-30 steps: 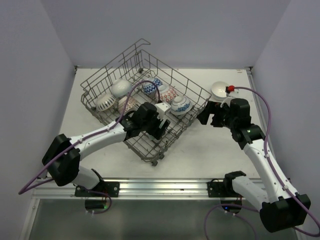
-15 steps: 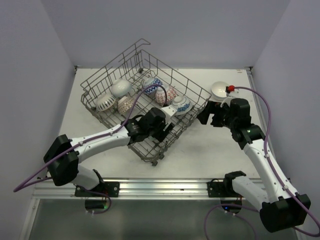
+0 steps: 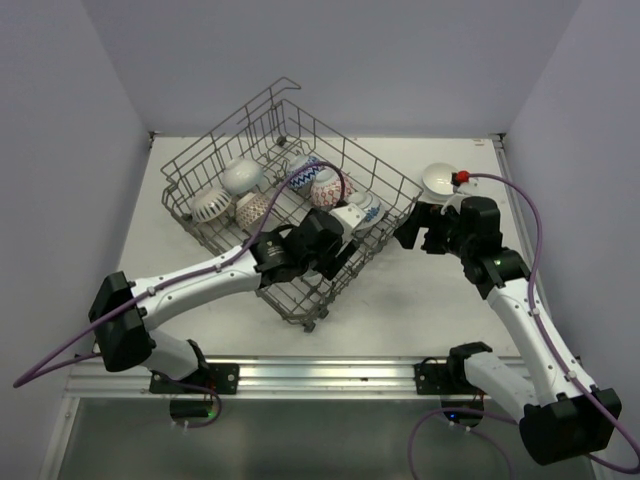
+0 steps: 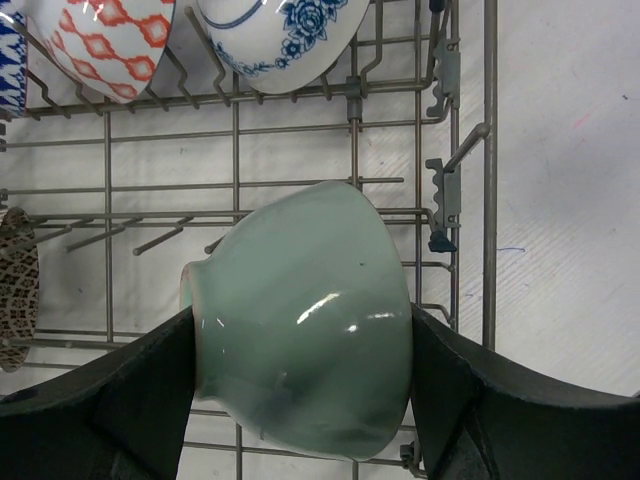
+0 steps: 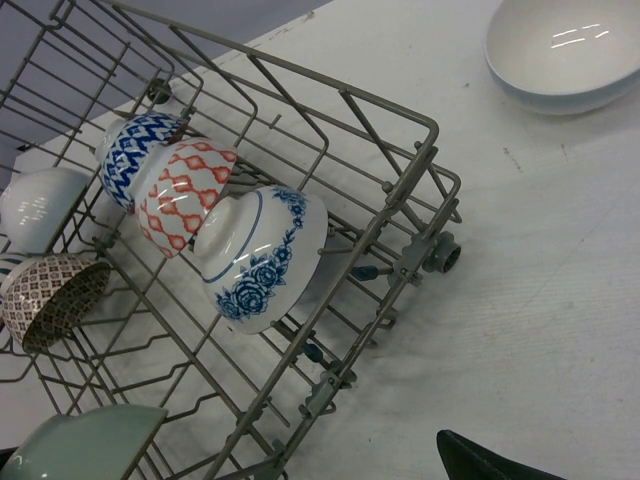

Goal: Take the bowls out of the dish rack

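A white table [image 3: 420, 300] carries a large grey wire dish rack [image 4: 487, 200], set at an angle, with two robot arms reaching in from the near edge. The left gripper [image 4: 300, 395] is over the rack's near right corner, its dark fingers [image 4: 140, 390] clamped on either side of a pale green bowl [image 4: 310, 290] held on its side above the wire floor. The right gripper [image 3: 420, 232] hangs over bare table just outside the rack; its fingers are open. One white bowl [image 5: 565, 50] sits upright on the table, close beside the rack's right corner. Inside the rack, a blue flower bowl [image 5: 255, 260], a red diamond bowl [image 5: 180, 195] and a blue zigzag bowl [image 5: 135, 145] lean together in a row. The step in hand appears to be taking out the green bowl — next it likely needs lifting clear of the raised side, then setting down on open table.
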Robot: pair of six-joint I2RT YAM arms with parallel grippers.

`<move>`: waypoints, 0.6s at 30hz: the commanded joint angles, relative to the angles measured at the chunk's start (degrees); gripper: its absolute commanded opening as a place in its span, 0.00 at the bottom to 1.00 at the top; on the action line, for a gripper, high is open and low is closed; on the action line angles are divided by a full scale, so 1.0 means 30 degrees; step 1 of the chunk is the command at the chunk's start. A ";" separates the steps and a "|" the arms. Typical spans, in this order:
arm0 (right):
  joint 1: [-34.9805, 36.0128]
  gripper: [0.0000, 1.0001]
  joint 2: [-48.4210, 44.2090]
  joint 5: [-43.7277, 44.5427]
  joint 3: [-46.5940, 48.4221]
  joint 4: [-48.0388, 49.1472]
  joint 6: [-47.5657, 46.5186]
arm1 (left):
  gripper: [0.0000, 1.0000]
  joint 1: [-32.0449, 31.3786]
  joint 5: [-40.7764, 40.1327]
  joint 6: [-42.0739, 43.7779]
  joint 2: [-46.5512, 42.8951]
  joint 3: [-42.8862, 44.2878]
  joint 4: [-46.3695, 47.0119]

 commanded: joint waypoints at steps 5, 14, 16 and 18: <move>0.0047 0.91 -0.0342 -0.0032 0.0154 0.0376 -0.0009 | 0.01 -0.0517 -0.1286 -0.0897 -0.2527 0.2569 0.0108; 0.0047 0.88 -0.0635 -0.1548 0.0449 0.1515 0.0662 | 0.00 0.2026 0.4704 -0.2852 -0.5544 0.0113 0.3531; 0.0047 0.87 -0.0431 -0.2604 0.0390 0.2744 0.1365 | 0.00 0.4135 0.6581 -0.3471 -0.6627 -0.1117 0.5287; 0.0047 0.86 -0.0051 -0.4886 0.0389 0.4116 0.1776 | 0.00 0.5713 0.9015 -0.4351 -0.7679 -0.1764 0.6837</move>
